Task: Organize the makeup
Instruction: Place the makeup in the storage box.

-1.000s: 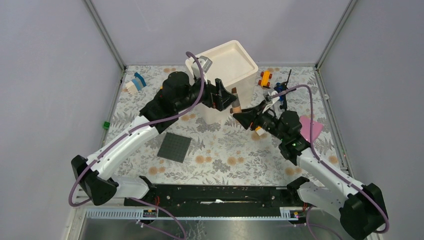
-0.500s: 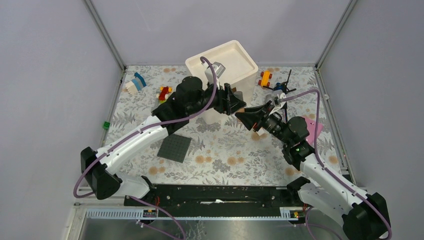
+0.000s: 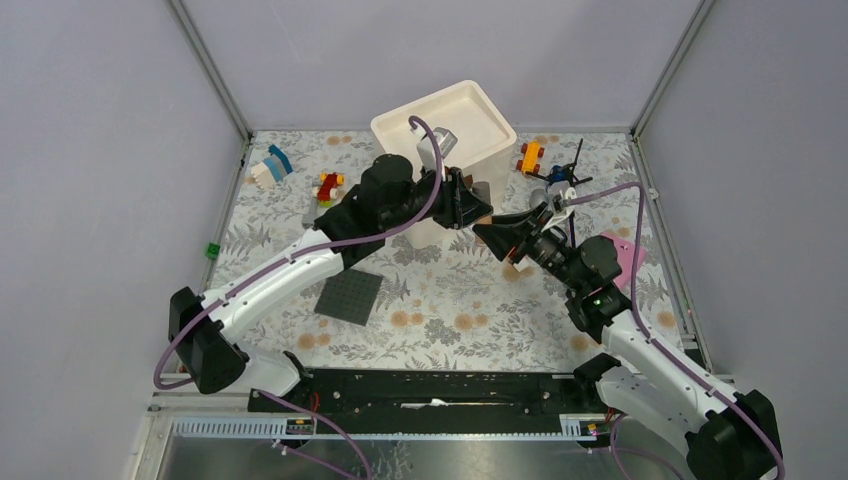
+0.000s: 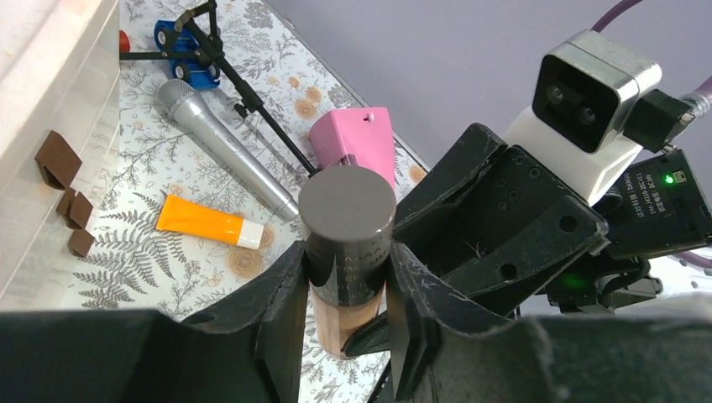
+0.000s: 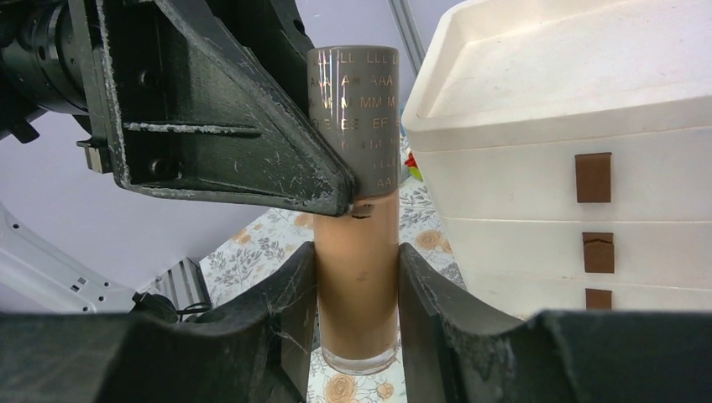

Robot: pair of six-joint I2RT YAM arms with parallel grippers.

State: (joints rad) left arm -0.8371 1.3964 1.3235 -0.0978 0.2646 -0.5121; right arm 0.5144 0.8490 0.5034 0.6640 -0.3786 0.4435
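A makeup bottle with a beige body and a dark lettered cap (image 5: 356,252) hangs upright above the table, held between both grippers. My right gripper (image 5: 357,290) is shut on its beige body. The left gripper (image 4: 347,281) has its fingers pressed against both sides of the dark cap (image 4: 347,210). From above, the two grippers meet in front of the white box, left gripper (image 3: 468,205) facing right gripper (image 3: 498,236). An orange tube (image 4: 210,221) with a white cap lies on the cloth below. A silver-grey microphone (image 4: 222,143) lies beside it.
A white drawer box (image 3: 445,125) with brown handles stands at the back, close to the bottle (image 5: 571,151). A pink item (image 3: 620,250), a blue toy on a black stand (image 4: 189,63), an orange toy car (image 3: 531,157), bricks (image 3: 270,167) and a dark baseplate (image 3: 350,293) lie around.
The left arm has swung right to the bottle in the right gripper, and its jaws have closed from wide open onto the cap. The right gripper has kept its hold.
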